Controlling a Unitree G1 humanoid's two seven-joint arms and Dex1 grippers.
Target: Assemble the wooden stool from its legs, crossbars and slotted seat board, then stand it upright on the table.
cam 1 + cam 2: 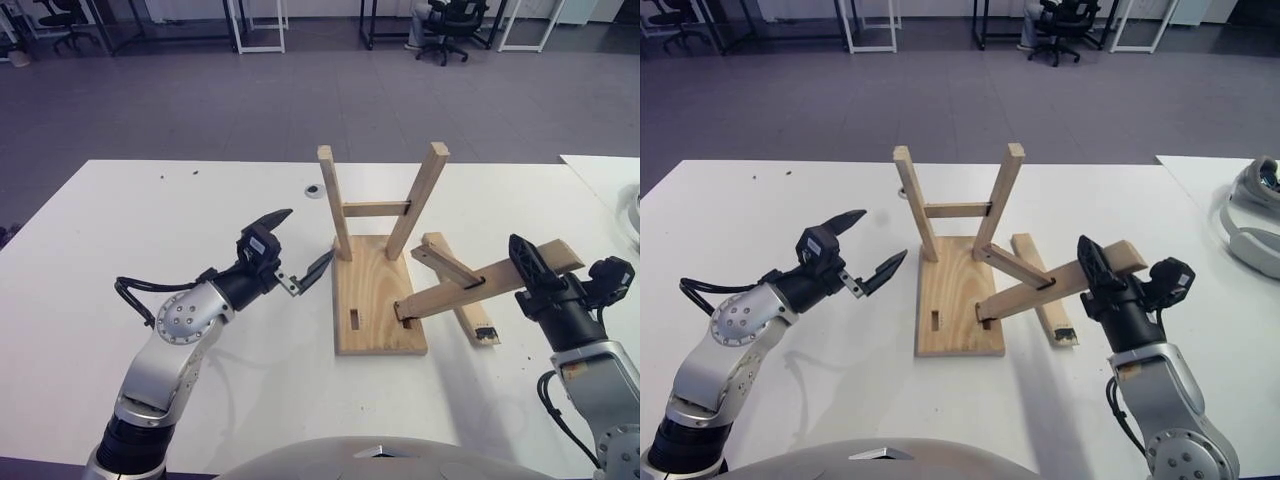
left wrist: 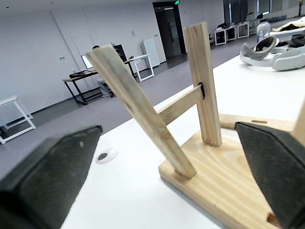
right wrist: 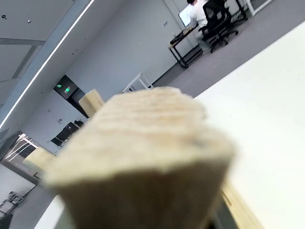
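Right gripper (image 1: 528, 270) clamped on leg frame (image 1: 450, 290), left gripper (image 1: 310, 234) wide open, empty: I'd tip frame upright, align the leg's lower end with its seat board (image 1: 375, 290) slot, press straight.

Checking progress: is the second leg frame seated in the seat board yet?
Not yet: the right gripper holds the leg frame slanted, one tip at the seat board.

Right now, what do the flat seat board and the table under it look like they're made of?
Flat pale seat board: unfinished light wood, seemingly pine; visible grain lines, matte. White table: smooth, uniform surface, possibly laminate; core unseen.
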